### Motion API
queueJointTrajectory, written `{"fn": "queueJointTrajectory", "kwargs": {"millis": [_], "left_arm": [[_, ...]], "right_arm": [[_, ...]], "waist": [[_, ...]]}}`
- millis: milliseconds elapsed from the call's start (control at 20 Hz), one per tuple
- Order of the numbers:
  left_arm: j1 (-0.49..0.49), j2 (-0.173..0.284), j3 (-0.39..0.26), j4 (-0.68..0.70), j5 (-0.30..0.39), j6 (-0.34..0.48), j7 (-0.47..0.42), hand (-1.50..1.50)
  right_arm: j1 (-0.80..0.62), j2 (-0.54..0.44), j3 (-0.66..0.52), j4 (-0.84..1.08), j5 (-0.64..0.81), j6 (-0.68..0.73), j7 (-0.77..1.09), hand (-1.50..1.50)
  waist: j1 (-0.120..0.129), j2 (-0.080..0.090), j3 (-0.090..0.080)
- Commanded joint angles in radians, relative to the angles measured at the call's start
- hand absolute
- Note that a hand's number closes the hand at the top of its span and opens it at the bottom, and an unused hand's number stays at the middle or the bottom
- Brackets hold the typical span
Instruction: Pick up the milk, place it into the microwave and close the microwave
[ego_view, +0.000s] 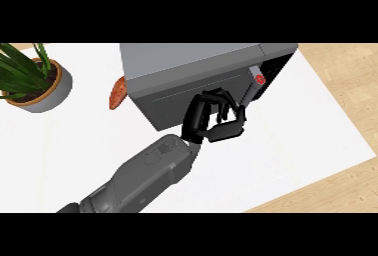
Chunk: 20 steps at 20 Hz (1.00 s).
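Nearest of all, coming up from the near-left edge: grey forearm (144, 175), slanting far and to the right across the white counter (66, 150). Ends in the black left hand (218, 122), set right against the near face of the microwave (192, 60). Fingers (220, 95) curled over in an arch, tips turned down toward the palm, nothing visible inside them (no carton, no handle). Covers the right part of the dark grey door (166, 100) and blocks any sight of the door's edge there, so cannot tell whether fully closed or a crack ajar.

Milk: nowhere in sight on the counter; cannot tell whether inside the microwave, the grey casing hiding whatever sits within.

Just right of the hand, the black control panel (272, 70) with a grey door handle in front of it, a round red mark (259, 78) on the handle's top end, close beside the fingertips but apart from them.

Left of the microwave, touching or nearly touching its side, an orange vegetable (117, 93) (long, tapering, lying on the counter). Further left, well apart from the arm, a potted plant (40, 90) in a grey pot, green blades spreading past the left edge.

Beyond the counter's right and near-right edges, pale wooden floor (347, 80).
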Motion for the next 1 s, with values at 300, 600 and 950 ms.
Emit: {"fn": "queueJointTrajectory", "kwargs": {"millis": [300,600,950], "left_arm": [[-0.108,-0.001,0.034,0.092,0.049,-0.011,0.001,1.50],[-0.100,-0.001,0.010,0.087,0.070,-0.021,-0.024,1.50],[-0.115,-0.001,-0.009,0.094,0.089,-0.015,-0.044,1.50]], "right_arm": [[-0.042,-0.072,-0.055,0.067,0.004,0.016,-0.004,-1.50],[-0.070,-0.092,-0.052,0.118,-0.048,0.051,-0.001,-1.50],[-0.104,-0.116,-0.072,0.209,-0.100,0.073,0.001,-1.50]], "waist": [[-0.011,0.013,0.002],[-0.014,0.022,0.001],[-0.005,0.022,0.003]]}}
